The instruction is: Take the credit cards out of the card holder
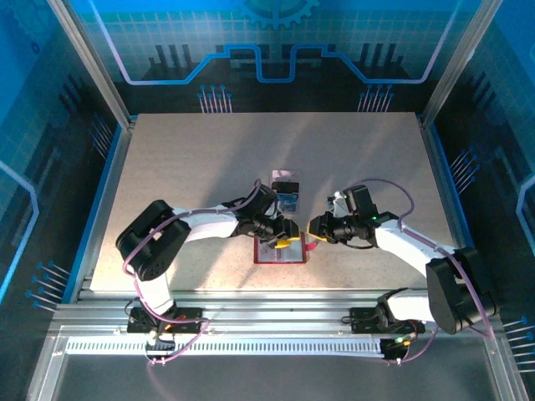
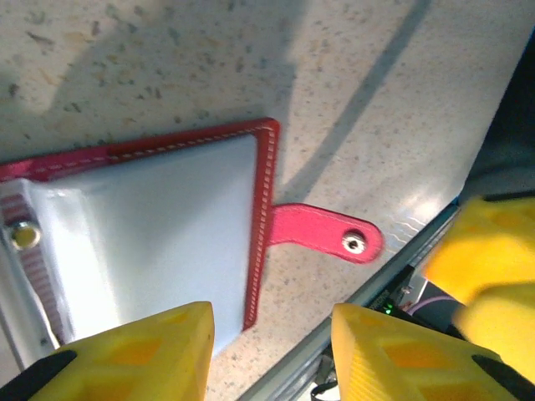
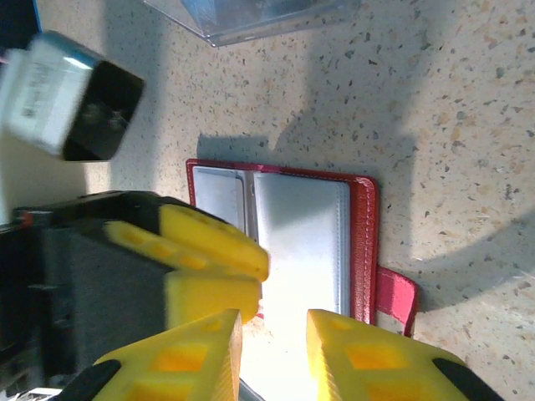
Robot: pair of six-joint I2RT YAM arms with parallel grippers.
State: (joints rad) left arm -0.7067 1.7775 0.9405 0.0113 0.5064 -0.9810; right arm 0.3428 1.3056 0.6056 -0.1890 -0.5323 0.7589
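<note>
Left wrist view: I am hovering half-open left jaws astride the card holder (image 2: pixel 142 209); right jaws barely parted, both empty; pinning it flat first.

Wearing white shells between black joint housings on the left arm (image 1: pixel 213 224) and right arm (image 1: pixel 410 244), trailing thin purple cables (image 1: pixel 386 180). Ending in the left gripper (image 2: pixel 269 322) and right gripper (image 3: pixel 274 326), both carrying blocky yellow fingers (image 2: pixel 150 355) with diamond-shaped recesses.

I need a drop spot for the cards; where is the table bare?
Bare: the far stretch of table beyond the clear tray, corner to corner. Crowded: the near middle, where left hand and right hand crowd the card holder.
</note>
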